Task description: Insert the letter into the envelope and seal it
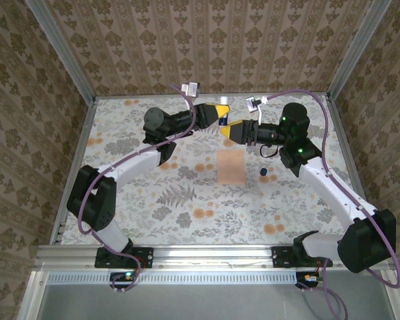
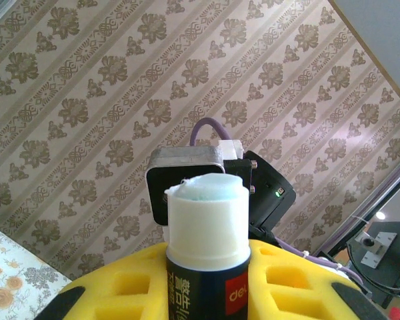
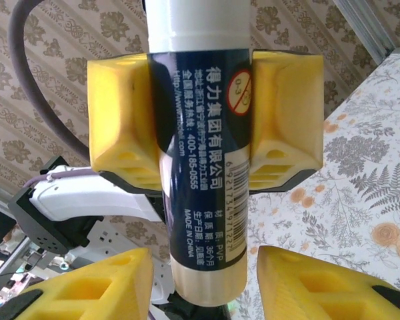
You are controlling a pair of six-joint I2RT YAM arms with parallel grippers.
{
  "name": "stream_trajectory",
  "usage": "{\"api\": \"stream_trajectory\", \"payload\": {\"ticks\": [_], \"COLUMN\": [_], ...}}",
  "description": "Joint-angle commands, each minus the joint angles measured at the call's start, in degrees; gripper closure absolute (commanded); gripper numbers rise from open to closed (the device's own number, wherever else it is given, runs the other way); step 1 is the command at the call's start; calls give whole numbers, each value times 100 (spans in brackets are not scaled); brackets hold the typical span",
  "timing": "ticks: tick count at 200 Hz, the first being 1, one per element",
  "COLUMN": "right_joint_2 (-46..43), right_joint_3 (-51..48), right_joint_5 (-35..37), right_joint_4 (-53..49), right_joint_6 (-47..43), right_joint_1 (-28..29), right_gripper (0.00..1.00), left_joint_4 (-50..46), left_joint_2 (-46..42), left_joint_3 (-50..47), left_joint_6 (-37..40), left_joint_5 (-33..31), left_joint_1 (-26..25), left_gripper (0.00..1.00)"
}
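The left fingers are clamping the dark barrel of an uncapped glue stick. The right fingers are standing open either side of its base, gaps showing. The envelope is lying flat on the counter, toward the arm bases from both, touching neither.

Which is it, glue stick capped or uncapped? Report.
Uncapped: the glue stick in the left claw shows a bare white neck with glue exposed.
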Motion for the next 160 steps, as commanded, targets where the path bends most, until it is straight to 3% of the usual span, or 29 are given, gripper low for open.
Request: {"api": "stream_trajectory", "payload": {"ticks": [1, 69, 160], "right_joint_2": [21, 71, -153], "right_joint_3": [50, 94, 160], "right_joint_5": [156, 282, 842], "right_joint_4": [321, 370, -324], "right_joint_6": [-11, 6, -386], "right_joint_1": [37, 55, 75], "right_gripper": [54, 72, 81], "left_joint_4": [374, 343, -49], "left_joint_2": [10, 29, 6], "left_joint_3": [100, 83, 127], "left_joint_6": [-121, -130, 66], "left_joint_5": [-73, -119, -177], "left_joint_1": [-59, -114, -114], "left_gripper": [100, 100, 100]}}
